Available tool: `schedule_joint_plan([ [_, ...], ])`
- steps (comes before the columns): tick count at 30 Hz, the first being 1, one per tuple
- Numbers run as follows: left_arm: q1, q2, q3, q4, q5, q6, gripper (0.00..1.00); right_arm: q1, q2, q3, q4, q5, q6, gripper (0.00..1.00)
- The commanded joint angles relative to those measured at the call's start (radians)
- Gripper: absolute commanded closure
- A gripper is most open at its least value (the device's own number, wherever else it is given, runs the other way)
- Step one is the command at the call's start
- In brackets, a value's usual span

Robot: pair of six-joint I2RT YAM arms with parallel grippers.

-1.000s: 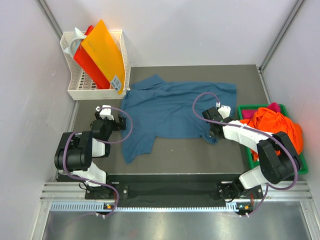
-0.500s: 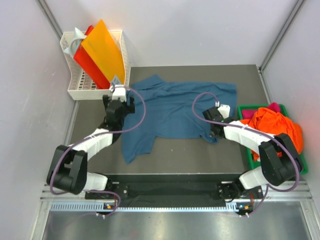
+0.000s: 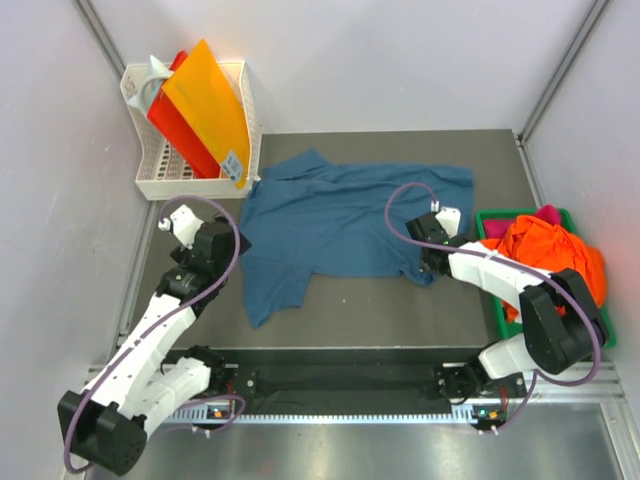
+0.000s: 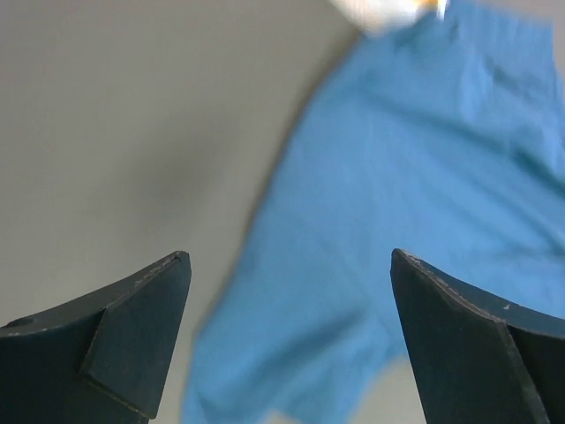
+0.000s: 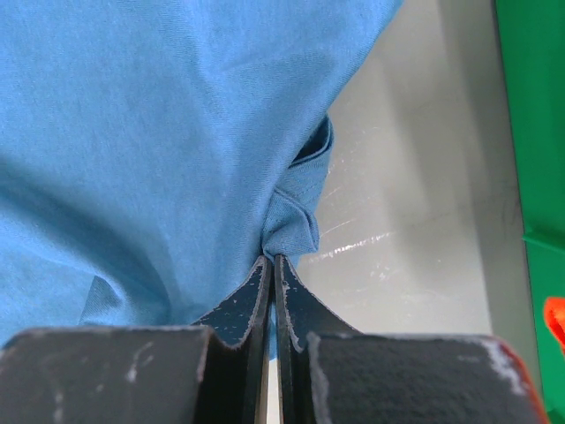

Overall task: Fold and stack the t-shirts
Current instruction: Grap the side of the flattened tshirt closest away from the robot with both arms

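The left claw (image 4: 289, 256) has moved back. Half a second ago it was up by the top left corner of the blue shirt (image 3: 350, 215), close to the white basket (image 3: 150, 185). Now it hangs over the left side of the bench (image 3: 380, 300), just off the shirt's left edge. The right claw (image 3: 432, 262) has stayed in the same spot, and the shirt lies just as it did.

The blue shirt is spread out in the middle of the bench, mostly flat with some wrinkles. Its top left corner points at the basket. A long flap on the left side reaches toward the near edge.

The left claw is wide open and holds nothing. Its wrist view shows bare bench under one finger and blue cloth under the other.

The right claw is pinched tight on a small bunched fold at the shirt's near right edge. The cloth puckers up just past its tips.

Right of that claw sits a green tray (image 3: 495, 218). In it lie an orange shirt (image 3: 545, 255) and a pink one (image 3: 545, 213), heaped and not folded.
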Motion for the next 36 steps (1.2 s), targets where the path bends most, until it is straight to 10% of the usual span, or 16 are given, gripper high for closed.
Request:
schedule_joint_plan([
  [1, -0.014, -0.009, -0.022, -0.252, 0.209, -0.233, 0.01, 0.007, -0.034, -0.002, 0.040, 0.026, -0.001, 1.00],
  [36, -0.109, 0.185, -0.248, -0.167, 0.373, -0.414, 0.58, 0.010, 0.001, -0.021, 0.046, 0.025, 0.033, 1.00],
])
